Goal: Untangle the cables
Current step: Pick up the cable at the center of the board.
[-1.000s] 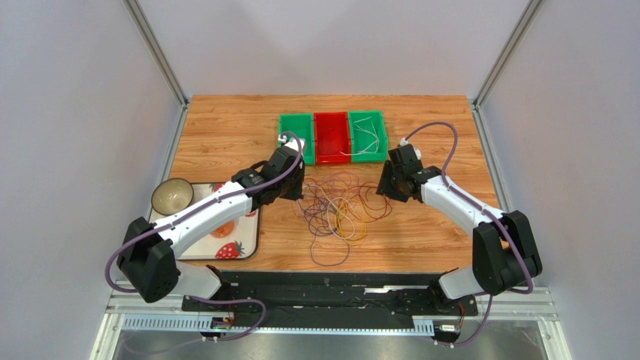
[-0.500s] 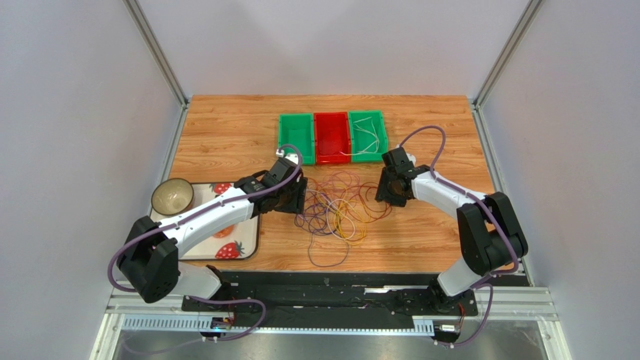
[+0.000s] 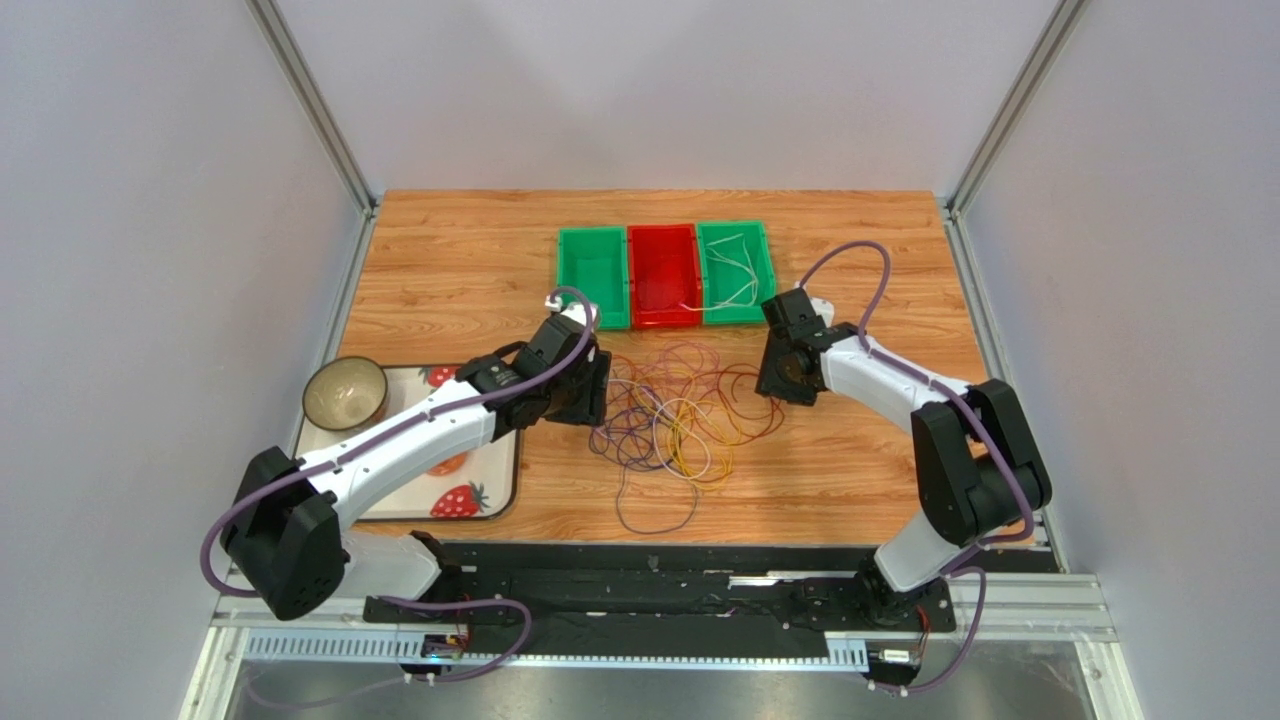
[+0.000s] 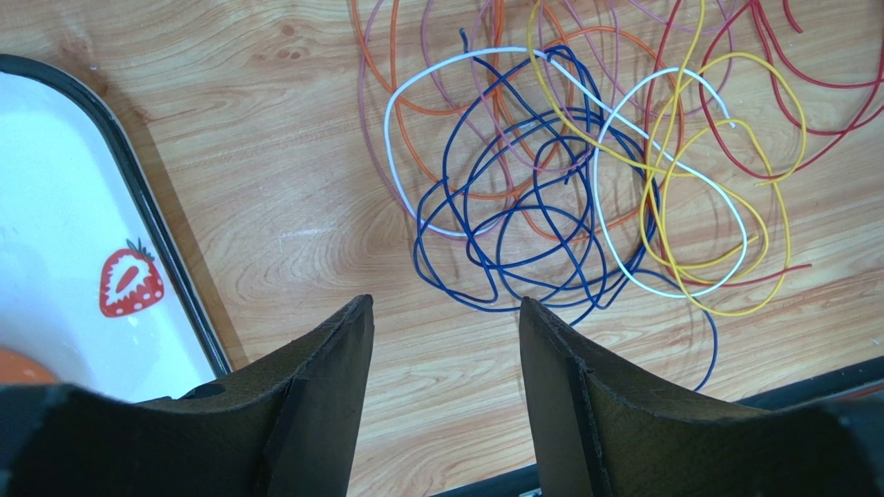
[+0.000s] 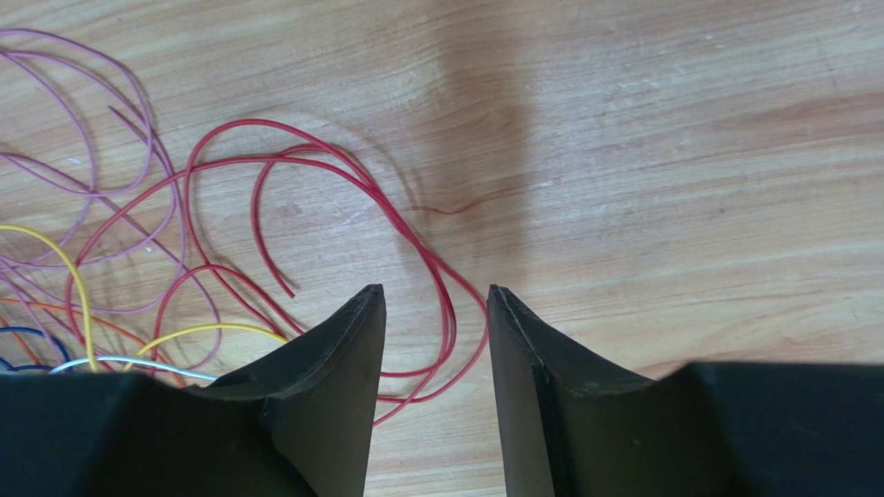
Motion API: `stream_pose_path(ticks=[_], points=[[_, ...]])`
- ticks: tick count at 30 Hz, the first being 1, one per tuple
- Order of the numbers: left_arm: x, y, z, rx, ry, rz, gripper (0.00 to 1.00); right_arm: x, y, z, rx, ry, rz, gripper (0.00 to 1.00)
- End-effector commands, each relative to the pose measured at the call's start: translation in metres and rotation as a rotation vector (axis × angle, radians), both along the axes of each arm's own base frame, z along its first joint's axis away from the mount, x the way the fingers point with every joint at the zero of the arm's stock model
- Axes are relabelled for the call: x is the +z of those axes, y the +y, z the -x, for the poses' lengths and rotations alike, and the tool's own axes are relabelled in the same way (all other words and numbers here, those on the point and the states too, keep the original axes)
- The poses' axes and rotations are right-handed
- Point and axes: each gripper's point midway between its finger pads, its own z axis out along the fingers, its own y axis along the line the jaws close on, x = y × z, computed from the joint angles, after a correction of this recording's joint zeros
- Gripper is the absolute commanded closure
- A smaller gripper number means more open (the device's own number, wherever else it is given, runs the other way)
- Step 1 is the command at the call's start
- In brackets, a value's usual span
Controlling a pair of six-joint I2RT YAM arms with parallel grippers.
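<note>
You're at the picking stage: both pincers hang over opposite edges of the cables [image 3: 679,413], and neither has a wire yet. Your left pincer [image 4: 444,302] is spread and empty, poised just short of the blue cable [image 4: 540,207], which is threaded through white, yellow and orange loops. Your right pincer [image 5: 435,292] is spread too, with a loop of the red cable [image 5: 265,122] crossing the gap beneath its tips, not pinched. That red one looks the easier start, since much of it lies clear of the pile. You'd need to drop onto it, close, and draw it off to the right. The heap sits mid-counter [image 3: 451,240], just short of the 3 bins [image 3: 661,270]: thin, limp, overlapping loops.
</note>
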Motion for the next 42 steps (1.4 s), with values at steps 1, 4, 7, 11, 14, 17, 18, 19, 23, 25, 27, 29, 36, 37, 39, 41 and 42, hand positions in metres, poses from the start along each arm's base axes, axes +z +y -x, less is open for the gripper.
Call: stream_pose_path(ticks=[1, 4, 7, 11, 14, 17, 18, 19, 23, 25, 27, 29, 36, 37, 39, 41, 42], points=[[0.015, 0.0, 0.0, 0.0, -0.044, 0.031, 0.38, 0.021, -0.012, -0.007, -0.018, -0.058, 0.045, 0.54], [0.02, 0.001, 0.0, -0.004, -0.055, 0.034, 0.37, 0.018, -0.011, -0.003, -0.012, -0.052, 0.039, 0.53], [0.021, 0.003, 0.0, -0.001, -0.062, 0.029, 0.37, 0.011, -0.007, -0.001, -0.002, -0.027, 0.018, 0.53], [0.021, 0.003, 0.001, -0.003, -0.056, 0.027, 0.37, 0.002, -0.005, 0.003, 0.005, 0.008, 0.014, 0.54], [0.021, 0.005, 0.002, 0.0, -0.057, 0.026, 0.37, -0.004, -0.004, 0.007, 0.009, 0.032, 0.011, 0.54], [0.021, 0.007, 0.003, 0.003, -0.059, 0.026, 0.37, -0.008, -0.006, 0.009, 0.005, 0.05, 0.024, 0.54], [0.022, 0.007, 0.004, 0.004, -0.06, 0.028, 0.37, -0.01, -0.007, 0.011, 0.005, 0.06, 0.027, 0.54], [0.022, 0.006, 0.004, 0.002, -0.061, 0.031, 0.37, -0.012, -0.008, 0.014, 0.002, 0.072, 0.03, 0.55], [0.023, 0.006, 0.004, 0.001, -0.062, 0.032, 0.37, -0.023, -0.007, 0.023, 0.004, 0.118, 0.028, 0.58], [0.023, 0.007, 0.004, -0.001, -0.06, 0.031, 0.37, -0.026, -0.007, 0.024, 0.0, 0.125, 0.026, 0.6], [0.025, 0.007, 0.005, -0.002, -0.064, 0.033, 0.37, -0.028, -0.009, 0.026, -0.002, 0.134, 0.032, 0.62], [0.027, 0.007, 0.005, -0.002, -0.068, 0.037, 0.37, -0.028, -0.008, 0.026, 0.001, 0.133, 0.033, 0.64], [0.029, 0.01, 0.006, 0.003, -0.077, 0.031, 0.37, -0.033, -0.008, 0.026, 0.007, 0.158, 0.042, 0.92], [0.028, 0.011, 0.006, 0.004, -0.075, 0.03, 0.37, -0.033, -0.007, 0.026, 0.009, 0.159, 0.041, 0.95], [0.028, 0.011, 0.007, 0.003, -0.073, 0.028, 0.37, -0.033, -0.007, 0.025, 0.009, 0.158, 0.044, 1.0], [0.027, 0.012, 0.007, 0.006, -0.073, 0.028, 0.37, -0.033, -0.007, 0.025, 0.011, 0.156, 0.044, 1.0], [0.027, 0.012, 0.007, 0.006, -0.074, 0.029, 0.37, -0.032, -0.008, 0.024, 0.01, 0.153, 0.045, 1.0]])
